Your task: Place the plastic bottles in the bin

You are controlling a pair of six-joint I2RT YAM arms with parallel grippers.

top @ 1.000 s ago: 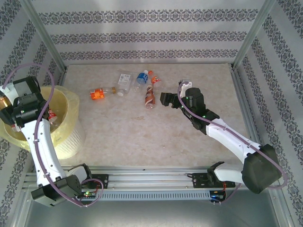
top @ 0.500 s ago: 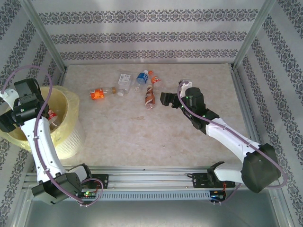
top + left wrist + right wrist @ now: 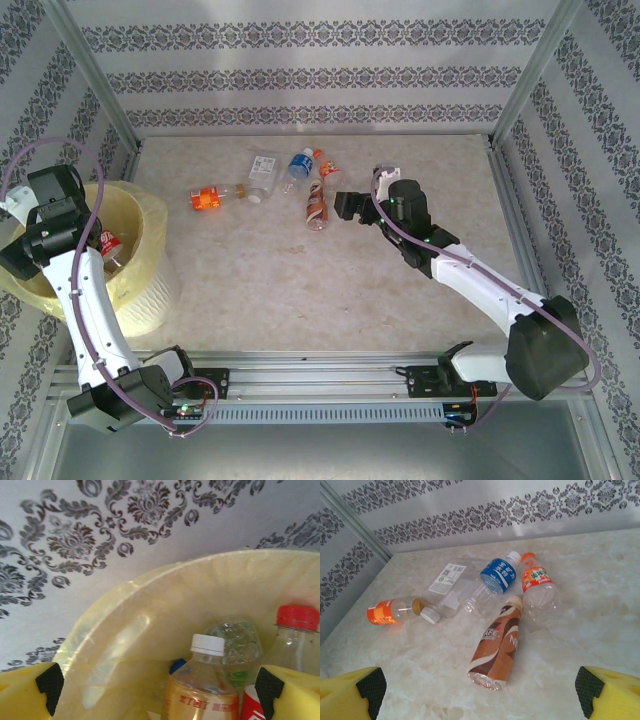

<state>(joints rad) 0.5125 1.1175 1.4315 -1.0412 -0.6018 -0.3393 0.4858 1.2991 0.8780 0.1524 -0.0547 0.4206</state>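
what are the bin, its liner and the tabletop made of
The bin looks like rigid pale plastic, its outer wall ribbed. The liner seems thin translucent yellow plastic film, wrinkled with glossy highlights. The tabletop is beige with marble veining and a slight sheen; stone or printed laminate, I cannot tell.

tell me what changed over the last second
The left gripper opened over the bin and let go of a bottle, probably the white-capped bottle now inside. The right gripper edged slightly left toward the brown bottle, jaws open throughout. The five bottles on the table did not move.
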